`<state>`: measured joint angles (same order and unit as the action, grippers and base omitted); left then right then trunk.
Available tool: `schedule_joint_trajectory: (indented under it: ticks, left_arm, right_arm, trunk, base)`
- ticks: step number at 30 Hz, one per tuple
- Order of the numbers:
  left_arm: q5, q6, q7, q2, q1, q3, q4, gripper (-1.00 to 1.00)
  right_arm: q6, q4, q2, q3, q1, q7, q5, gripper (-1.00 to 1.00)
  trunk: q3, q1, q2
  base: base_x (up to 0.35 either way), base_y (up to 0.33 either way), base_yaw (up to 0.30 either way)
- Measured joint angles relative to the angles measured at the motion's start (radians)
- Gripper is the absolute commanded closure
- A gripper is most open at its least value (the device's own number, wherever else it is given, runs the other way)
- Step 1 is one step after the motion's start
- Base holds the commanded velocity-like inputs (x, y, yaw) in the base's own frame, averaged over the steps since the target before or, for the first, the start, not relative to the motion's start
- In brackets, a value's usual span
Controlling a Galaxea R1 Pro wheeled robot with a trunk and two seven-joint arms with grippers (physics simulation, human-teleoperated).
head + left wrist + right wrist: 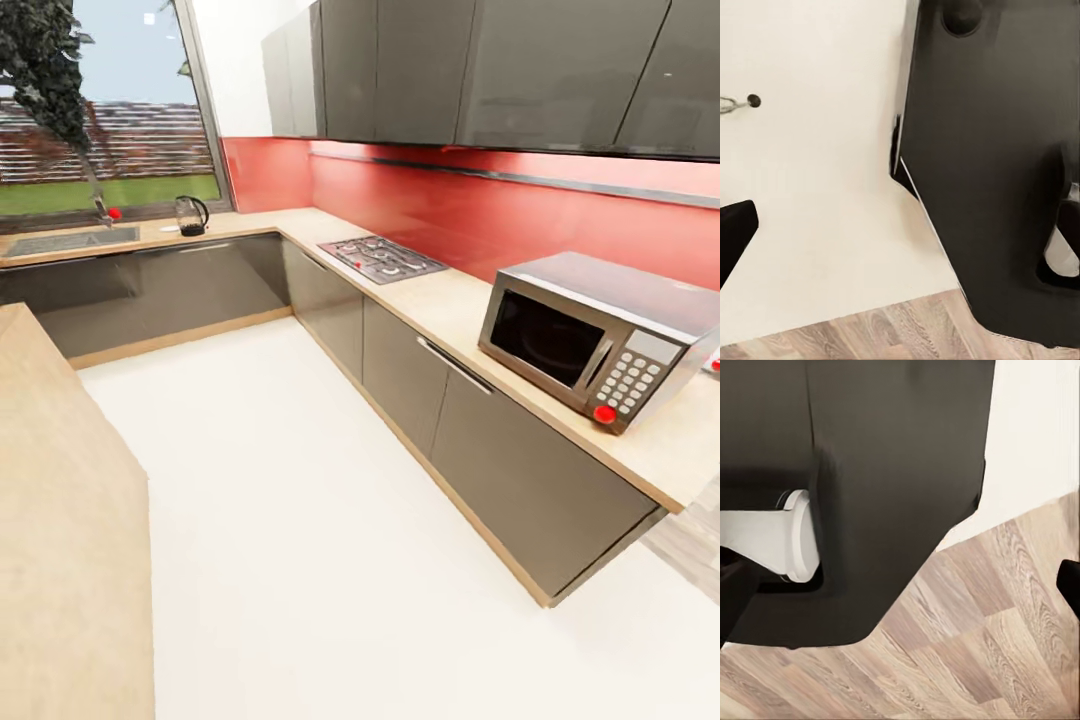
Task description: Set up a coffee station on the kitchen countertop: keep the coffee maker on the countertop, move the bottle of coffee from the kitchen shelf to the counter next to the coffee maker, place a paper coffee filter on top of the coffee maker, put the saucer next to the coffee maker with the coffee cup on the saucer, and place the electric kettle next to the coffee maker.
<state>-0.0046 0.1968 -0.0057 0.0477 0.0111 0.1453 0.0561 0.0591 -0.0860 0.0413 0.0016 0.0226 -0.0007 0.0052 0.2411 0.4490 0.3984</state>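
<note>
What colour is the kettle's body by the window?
Dark, translucent body with a black base and handle; the electric kettle is small in the head view, where it shows best.

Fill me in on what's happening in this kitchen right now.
Nothing is being handled at the moment; the robot looks to be in transit across the white floor. The head view looks down an L-shaped kitchen countertop with a microwave close by, a gas hob further along, and the electric kettle by the window, beside the sink. Both wrist views look down at the robot's dark base and the floor, so I can't tell the state of either gripper.
</note>
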Motion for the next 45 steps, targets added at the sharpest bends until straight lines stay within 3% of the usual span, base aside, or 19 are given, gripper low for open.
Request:
schedule_joint_trajectory:
  ticks: [2,7,10,11,12,15,21,22,27,45]
  left_arm:
    - [0.001,0.001,-0.003,0.034,0.013,0.001,0.009,-1.00]
    - [0.001,-0.001,-0.006,0.092,0.046,0.000,0.065,-1.00]
    - [0.000,0.000,-0.006,0.111,0.051,0.000,0.094,-1.00]
    - [-0.003,0.001,-0.007,0.125,0.054,-0.001,0.149,-1.00]
    - [-0.003,0.001,-0.007,0.129,0.054,-0.001,0.172,-1.00]
    - [0.000,-0.001,-0.008,0.133,0.054,0.001,0.216,-1.00]
    - [0.010,0.002,-0.011,0.121,0.055,0.008,0.292,-1.00]
    - [0.014,0.006,-0.011,0.122,0.055,0.010,0.309,-1.00]
    - [0.023,0.012,-0.012,0.120,0.053,0.010,0.311,-1.00]
    - [0.025,0.013,-0.011,0.117,0.052,0.009,0.308,-1.00]
  right_arm:
    - [-0.001,-0.031,-0.017,0.000,0.000,0.001,0.001,-1.00]
    - [-0.002,-0.143,-0.048,0.000,0.000,-0.001,0.005,-1.00]
    - [-0.003,-0.209,-0.064,0.001,0.000,-0.003,0.006,-1.00]
    - [-0.003,-0.312,-0.091,0.000,0.000,-0.017,0.039,-1.00]
    - [-0.002,-0.355,-0.098,0.000,0.000,-0.020,0.056,-1.00]
    - [-0.001,-0.422,-0.104,-0.001,0.000,-0.024,0.081,-1.00]
    - [0.006,-0.480,-0.095,0.000,0.000,-0.020,0.089,-1.00]
    - [0.035,-0.491,-0.094,0.000,0.000,-0.018,0.089,-1.00]
    - [0.067,-0.498,-0.089,0.000,0.000,-0.019,0.089,-1.00]
    - [0.071,-0.492,-0.077,0.000,0.000,-0.023,0.089,-1.00]
  trunk:
    - [0.002,0.000,0.000]
    - [0.003,0.000,0.000]
    - [0.003,0.000,0.000]
    - [0.003,0.000,0.000]
    - [0.003,0.000,0.000]
    - [0.003,0.000,0.000]
    - [0.003,0.000,0.000]
    - [0.003,0.000,0.000]
    - [0.003,0.000,0.000]
    - [0.019,0.000,0.000]
  base:
    - [0.331,0.000,0.129]
    - [0.335,0.000,0.032]
    - [0.337,0.000,0.005]
    - [0.337,0.000,0.001]
    - [0.337,0.000,0.001]
    - [0.337,0.006,0.000]
    - [0.326,0.097,0.000]
    - [0.293,0.195,0.000]
    - [0.292,0.183,0.005]
    - [0.313,0.106,0.169]
